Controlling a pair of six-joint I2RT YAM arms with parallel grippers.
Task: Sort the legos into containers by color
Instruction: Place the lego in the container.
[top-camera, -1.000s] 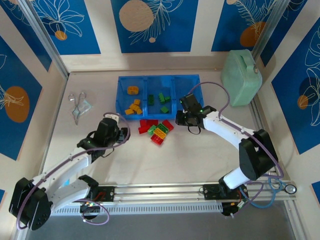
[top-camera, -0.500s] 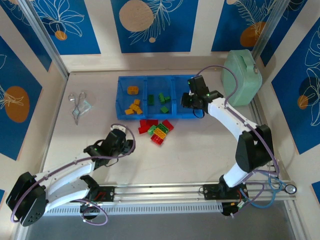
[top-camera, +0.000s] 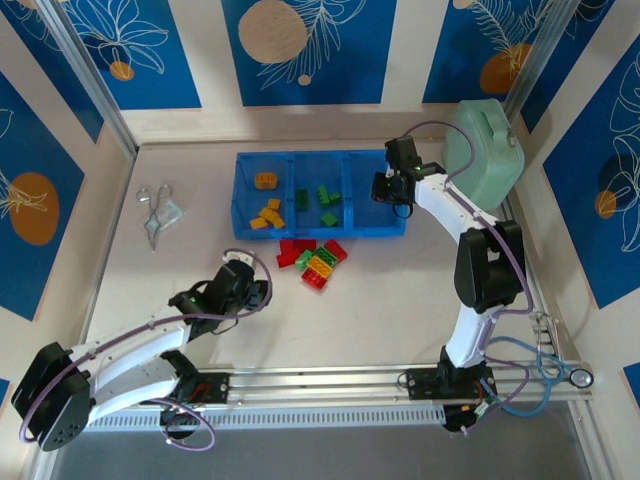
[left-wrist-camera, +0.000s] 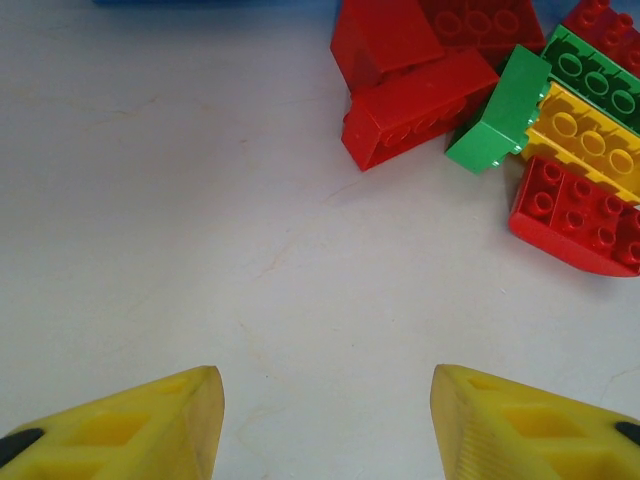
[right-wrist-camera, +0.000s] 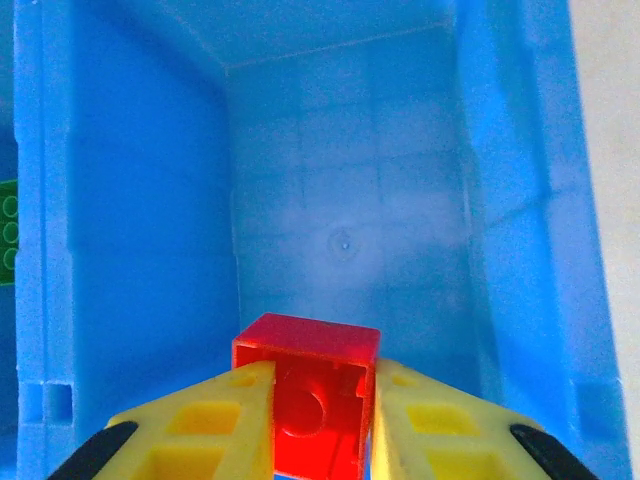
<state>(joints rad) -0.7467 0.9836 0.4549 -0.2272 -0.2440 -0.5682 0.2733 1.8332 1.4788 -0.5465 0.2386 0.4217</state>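
Note:
The blue tray (top-camera: 318, 233) has three compartments: yellow-orange bricks (top-camera: 266, 212) lie in the left one and green bricks (top-camera: 323, 197) in the middle one. My right gripper (top-camera: 385, 190) hangs over the bare right compartment (right-wrist-camera: 345, 240), shut on a red brick (right-wrist-camera: 312, 400) held hollow side toward the camera. A pile of red, green and yellow bricks (top-camera: 313, 261) lies on the table in front of the tray. The same pile (left-wrist-camera: 520, 110) shows at the upper right of the left wrist view. My left gripper (left-wrist-camera: 325, 420) is open above bare table, near and left of the pile.
A mint green handled case (top-camera: 483, 152) stands right of the tray, close to my right arm. Scissors and a small clear bag (top-camera: 157, 211) lie at the table's left. Tall walls stand on three sides of the table.
My right gripper carried the red brick from the tray's front edge to above the right compartment. The left gripper drew back toward the near side, then held still.

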